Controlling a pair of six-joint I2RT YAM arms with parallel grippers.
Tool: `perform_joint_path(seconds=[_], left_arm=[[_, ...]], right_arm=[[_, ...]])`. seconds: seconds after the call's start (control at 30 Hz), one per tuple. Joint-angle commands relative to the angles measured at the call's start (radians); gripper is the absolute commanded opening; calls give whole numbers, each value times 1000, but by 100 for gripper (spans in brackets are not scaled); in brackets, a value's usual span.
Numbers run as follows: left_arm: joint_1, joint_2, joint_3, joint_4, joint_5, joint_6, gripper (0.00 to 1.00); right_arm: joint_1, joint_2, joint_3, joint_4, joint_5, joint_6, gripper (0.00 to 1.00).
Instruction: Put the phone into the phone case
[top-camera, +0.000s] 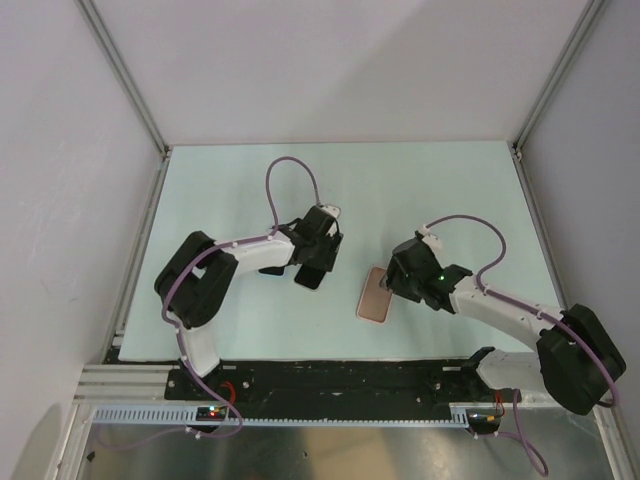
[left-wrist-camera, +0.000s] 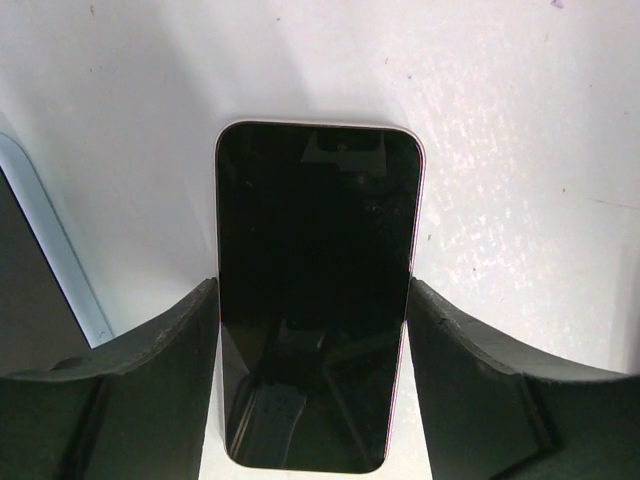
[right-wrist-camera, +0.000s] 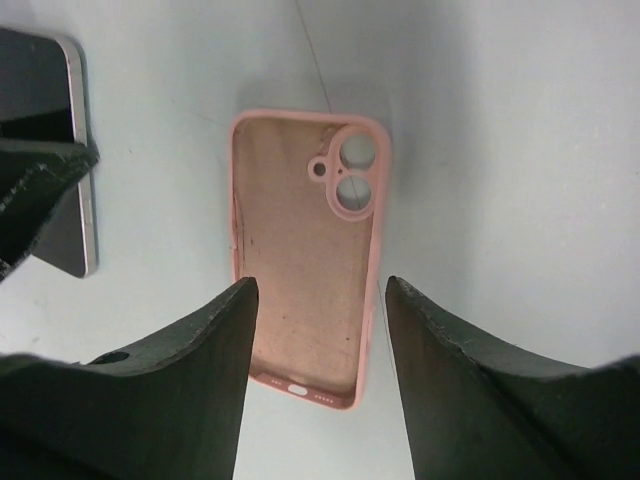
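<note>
Left tool (left-wrist-camera: 311, 290) is straddling the phone (left-wrist-camera: 315, 250), which is lying screen-up on the table (left-wrist-camera: 520, 150). The pads are at its long edges; grip cannot be told. Right tool (right-wrist-camera: 320, 284) is hanging open over the phone case (right-wrist-camera: 300, 230), which is lying cavity-up nearby. Risk: slim edges slipping, phone tilting and missing the rim.

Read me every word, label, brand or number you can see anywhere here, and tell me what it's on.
No text can be read in any view.
The slim smartphone with a glossy black screen: screen dark, nothing printed.
The salmon-pink phone case: plain inside, no marking.
The small circuit board on the base rail: too small to read.
</note>
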Motion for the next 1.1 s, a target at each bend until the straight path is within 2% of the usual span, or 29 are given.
perform_joint_path(seconds=[0.0,0.27,0.43,0.63,0.83,1.07], left_arm=[[14,-38,-35,-36,39,-32,40],[-7,-137,-65,-45,39,-107,25],[-41,-182,-62,-58,39,-150,20],[-93,-204,-28,-75,44,-179,17],[-143,-203,31,-108,48,-187,17],[-173,-189,75,-139,48,-186,16]], right_arm=[[-45,-21,-11,37,-17,-30,58],[-66,-95,-122,98,-33,-16,55],[-41,-163,-191,97,-11,30,40],[11,-210,-248,90,59,107,32],[29,-168,-253,126,51,126,20],[100,-23,-200,232,11,147,18]])
